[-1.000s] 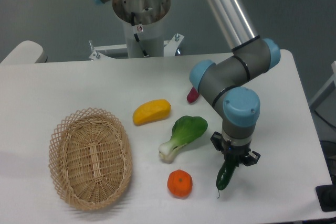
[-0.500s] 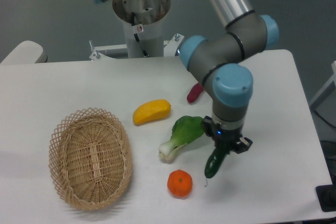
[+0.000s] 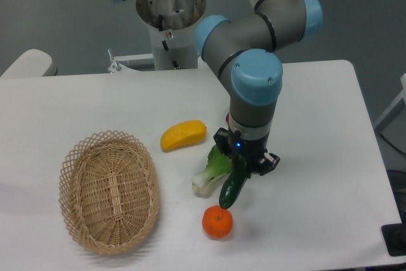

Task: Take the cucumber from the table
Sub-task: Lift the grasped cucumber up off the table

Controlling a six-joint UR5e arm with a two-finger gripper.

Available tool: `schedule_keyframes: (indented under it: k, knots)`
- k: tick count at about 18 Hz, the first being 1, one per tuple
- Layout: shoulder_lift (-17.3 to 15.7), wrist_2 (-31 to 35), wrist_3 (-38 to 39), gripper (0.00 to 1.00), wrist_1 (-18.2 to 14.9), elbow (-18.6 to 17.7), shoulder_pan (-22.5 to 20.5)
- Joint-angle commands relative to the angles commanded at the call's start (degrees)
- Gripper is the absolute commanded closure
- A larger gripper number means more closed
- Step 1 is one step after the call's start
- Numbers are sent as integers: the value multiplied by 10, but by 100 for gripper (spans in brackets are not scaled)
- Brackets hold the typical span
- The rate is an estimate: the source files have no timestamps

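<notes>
Gripping: the pincer (image 3: 243, 168) is closed on the upper end of the cucumber (image 3: 233, 190), its fingers pointing down.
Cucumber: dark green and glossy, it hangs tilted from the pincer, lower tip down and to the left; whether that tip touches the table (image 3: 317, 157) cannot be told.
Orange (image 3: 217, 222): just below the cucumber's lower tip, close to it, resting on the table.
Bok choy (image 3: 212, 171): immediately left of the pincer, its green leaves partly hidden behind the fingers, its white base pointing down-left.
Yellow fruit (image 3: 183, 135): up and to the left of the pincer, lying apart from the bok choy.
Basket (image 3: 108, 190): wicker and oval, well to the left of the pincer.
Arm (image 3: 255, 87): grey with blue joint caps, rising straight above the pincer, then bending back toward the base column (image 3: 170, 17).
</notes>
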State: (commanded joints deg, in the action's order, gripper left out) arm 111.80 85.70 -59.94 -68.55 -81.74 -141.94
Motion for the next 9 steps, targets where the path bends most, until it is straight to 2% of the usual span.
schedule_keyframes:
  k: [9]
  knots:
    - [-5, -1, -4, 78, -1, 5, -5]
